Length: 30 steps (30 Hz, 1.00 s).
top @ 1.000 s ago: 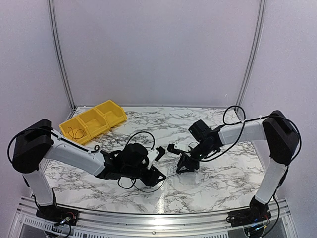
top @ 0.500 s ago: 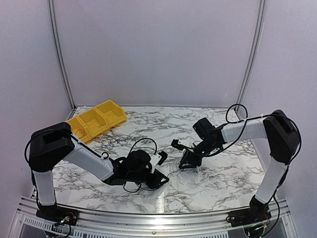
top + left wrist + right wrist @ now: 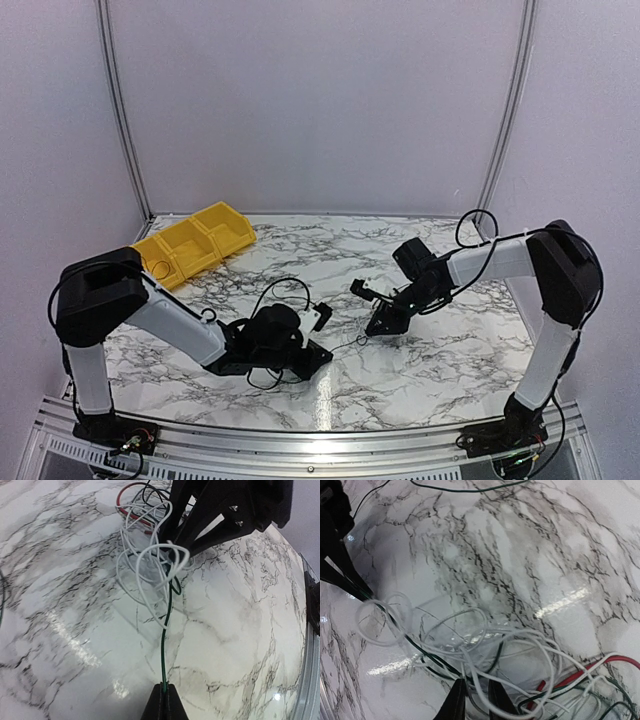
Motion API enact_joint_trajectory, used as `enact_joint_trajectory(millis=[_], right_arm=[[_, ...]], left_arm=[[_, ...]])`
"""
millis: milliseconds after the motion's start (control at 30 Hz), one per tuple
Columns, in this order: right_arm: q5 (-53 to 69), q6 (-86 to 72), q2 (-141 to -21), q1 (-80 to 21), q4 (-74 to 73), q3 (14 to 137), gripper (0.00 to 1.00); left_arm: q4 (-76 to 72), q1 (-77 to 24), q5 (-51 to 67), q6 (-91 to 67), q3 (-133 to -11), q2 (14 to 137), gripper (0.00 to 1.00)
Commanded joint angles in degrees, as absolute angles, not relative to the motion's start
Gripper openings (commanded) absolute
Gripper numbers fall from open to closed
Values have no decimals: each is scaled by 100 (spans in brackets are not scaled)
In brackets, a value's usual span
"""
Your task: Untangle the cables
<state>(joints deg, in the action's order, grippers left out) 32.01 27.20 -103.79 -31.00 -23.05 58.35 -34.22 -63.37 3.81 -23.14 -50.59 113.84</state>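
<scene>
The marble-patterned surface (image 3: 450, 370) fills the lower half of the overhead view. Both arms lean in over its middle. The left arm (image 3: 175, 315) lies low and stretches toward the centre, and the right arm (image 3: 490, 262) angles down from the right side. A yellow bin (image 3: 190, 245) with several compartments sits at the far left corner, well apart from both grippers.

The right gripper (image 3: 474, 690) is tipped down at the surface just right of centre. Its fingers are drawn nearly together, with white strands of the cables (image 3: 150, 555) caught between them. The left gripper (image 3: 164, 695) is low and near the right one. Its tips are pinched tight partway along a single green wire (image 3: 164, 645).

The cables lie on the surface directly under the right gripper. They form a loose knot of overlapping loops, mostly white, with red, black and green strands mixed in. The green wire leaves this knot and runs almost straight across bare marble to the left gripper, lifted slightly off the surface.
</scene>
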Motion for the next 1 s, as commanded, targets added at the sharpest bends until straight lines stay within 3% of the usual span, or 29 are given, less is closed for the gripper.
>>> enact_joint_trajectory(millis=[0,133,267,600,967], right_arm=[[2795,2538,-10433,-2816,-2137,6021,16],[2703,2505,-10470,-2707,-2119,6016,12],[2608,2509,-10561,-2672,-2127,6027,1],[2260,2461,-10828,-2641,-2138,6045,0],[2623,2744,-10357,-2628,-2257,6037,2]], left_arm=[[-3474,-6328,-329,-2204,-4420,10300,0],[-3452,-6328,-1115,-2109,-3782,9114,0],[-3108,-6328,-1756,-1897,-3479,8150,0],[-1582,-6328,-2718,-880,-4279,6294,0],[-1125,-6328,-2254,-769,-4699,6472,0]])
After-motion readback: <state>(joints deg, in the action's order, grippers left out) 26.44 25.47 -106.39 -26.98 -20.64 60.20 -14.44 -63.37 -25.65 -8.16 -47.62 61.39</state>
